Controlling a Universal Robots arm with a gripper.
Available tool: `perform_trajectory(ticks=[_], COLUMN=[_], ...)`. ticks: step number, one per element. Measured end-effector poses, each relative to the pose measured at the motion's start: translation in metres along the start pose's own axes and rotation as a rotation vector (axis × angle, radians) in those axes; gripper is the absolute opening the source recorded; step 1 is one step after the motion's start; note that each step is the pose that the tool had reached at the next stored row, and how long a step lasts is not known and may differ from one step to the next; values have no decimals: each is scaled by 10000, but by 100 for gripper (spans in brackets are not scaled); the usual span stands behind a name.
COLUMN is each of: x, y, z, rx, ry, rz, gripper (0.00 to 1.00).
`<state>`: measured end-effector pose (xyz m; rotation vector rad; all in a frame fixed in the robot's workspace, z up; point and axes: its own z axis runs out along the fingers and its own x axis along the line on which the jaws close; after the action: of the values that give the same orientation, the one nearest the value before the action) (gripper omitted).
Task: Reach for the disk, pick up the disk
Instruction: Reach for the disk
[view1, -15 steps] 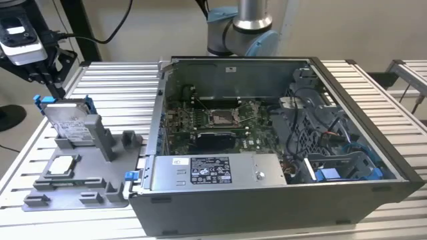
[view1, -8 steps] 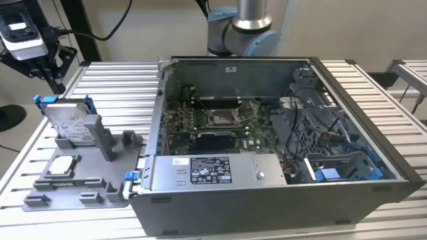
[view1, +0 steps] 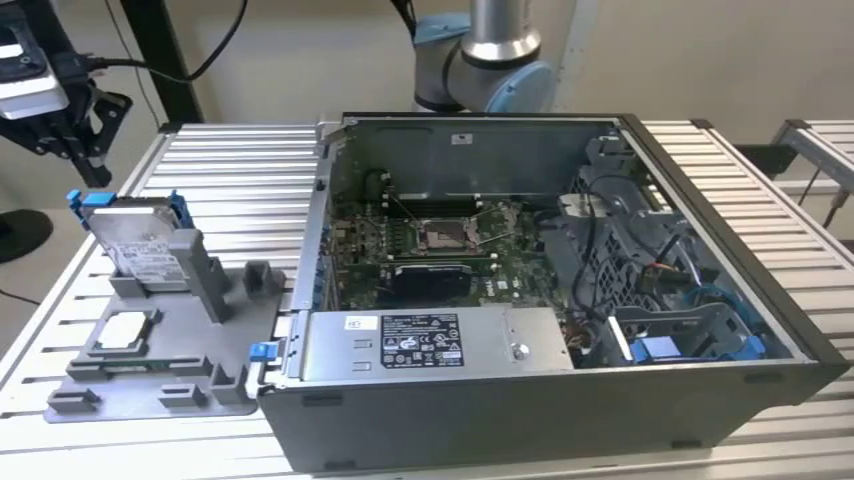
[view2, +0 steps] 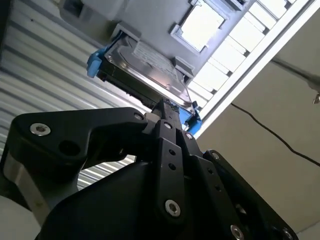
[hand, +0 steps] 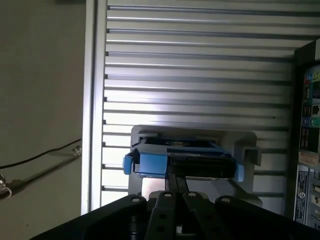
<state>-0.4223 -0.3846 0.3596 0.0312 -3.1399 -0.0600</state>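
The gripper (hand: 176, 181), fingers pressed together and empty, hung short of the disk (view1: 138, 243), which stood ungrasped in its grey holder (view1: 140, 378) on the worktop (view1: 227, 160).

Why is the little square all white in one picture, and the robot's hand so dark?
In the second wrist view, glare washes the square chip out to plain white, and the gripper, close to the camera and in shadow, looks nearly black. In the first wrist view, a bright stripe of glare crosses the table slats while the disk looks dim.
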Motion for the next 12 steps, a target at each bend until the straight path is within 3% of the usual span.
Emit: perform_trajectory(ticks=[6,12], x=[138,159], y=[48,102], z=[13,18], rx=[0,0], ry=[0,-1], rz=[-7,-12], gripper=[0,0])
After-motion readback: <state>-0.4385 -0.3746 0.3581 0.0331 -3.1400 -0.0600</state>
